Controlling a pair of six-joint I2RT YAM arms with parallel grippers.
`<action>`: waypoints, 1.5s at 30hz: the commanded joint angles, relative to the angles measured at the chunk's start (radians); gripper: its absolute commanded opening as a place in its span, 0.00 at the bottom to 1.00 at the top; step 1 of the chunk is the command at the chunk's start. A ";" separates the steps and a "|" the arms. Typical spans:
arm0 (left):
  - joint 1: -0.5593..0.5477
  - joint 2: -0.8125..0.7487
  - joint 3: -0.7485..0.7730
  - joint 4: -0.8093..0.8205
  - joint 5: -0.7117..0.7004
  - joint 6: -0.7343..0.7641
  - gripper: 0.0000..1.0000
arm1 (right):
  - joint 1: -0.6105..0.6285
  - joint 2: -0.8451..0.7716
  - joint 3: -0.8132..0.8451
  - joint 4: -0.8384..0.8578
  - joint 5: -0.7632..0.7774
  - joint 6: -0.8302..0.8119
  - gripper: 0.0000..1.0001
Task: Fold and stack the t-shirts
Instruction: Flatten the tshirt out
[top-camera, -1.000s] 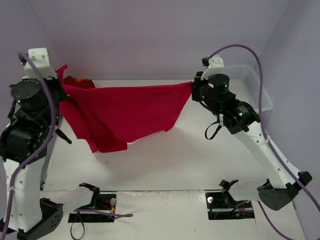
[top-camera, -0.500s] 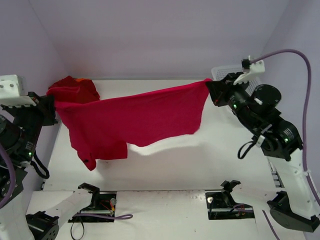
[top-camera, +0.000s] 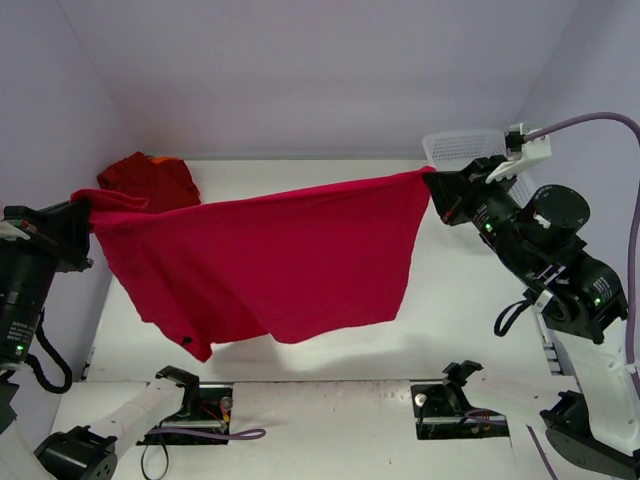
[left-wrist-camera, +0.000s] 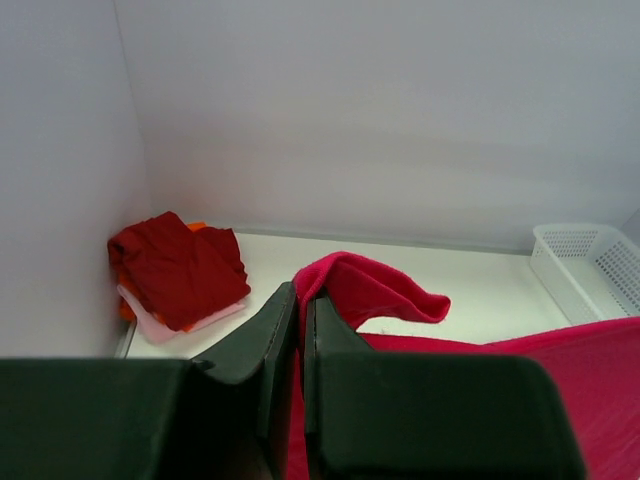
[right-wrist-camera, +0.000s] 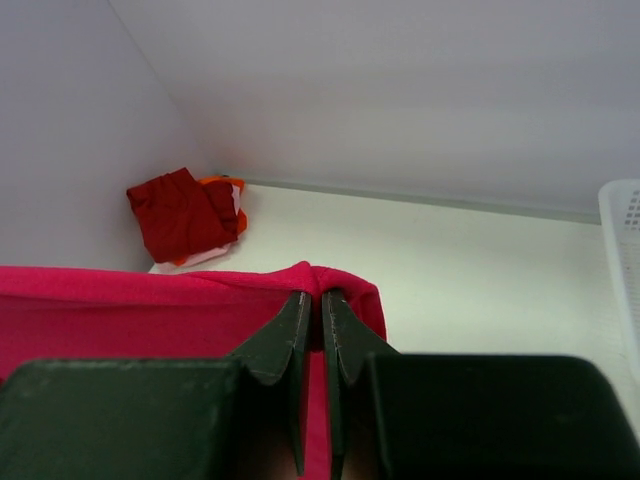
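Observation:
A bright red t-shirt (top-camera: 265, 255) hangs stretched in the air between both arms, its lower edge drooping toward the table. My left gripper (top-camera: 85, 208) is shut on the shirt's left top corner (left-wrist-camera: 345, 285). My right gripper (top-camera: 432, 180) is shut on the right top corner (right-wrist-camera: 330, 278). A darker red folded t-shirt (top-camera: 148, 180) lies on a small stack at the back left corner, also in the left wrist view (left-wrist-camera: 180, 265) and the right wrist view (right-wrist-camera: 185, 213).
A white mesh basket (top-camera: 462, 147) stands at the back right, partly behind the right arm, and shows in the left wrist view (left-wrist-camera: 590, 265). Orange and pale cloth (left-wrist-camera: 150, 322) peek out under the dark red stack. Walls close in on the left and the back.
Both arms have moved apart and toward the near side, pulling the shirt wider and tauter. The shirt has spread out.

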 joint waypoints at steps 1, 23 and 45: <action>0.007 0.003 0.024 0.063 -0.034 0.000 0.00 | -0.001 -0.028 -0.016 0.061 0.065 -0.011 0.00; 0.034 0.002 0.143 0.055 0.000 -0.003 0.00 | -0.005 -0.045 -0.027 0.077 0.012 -0.013 0.00; 0.033 0.086 -0.443 0.328 0.040 -0.037 0.00 | -0.003 0.036 -0.284 0.138 0.216 -0.010 0.00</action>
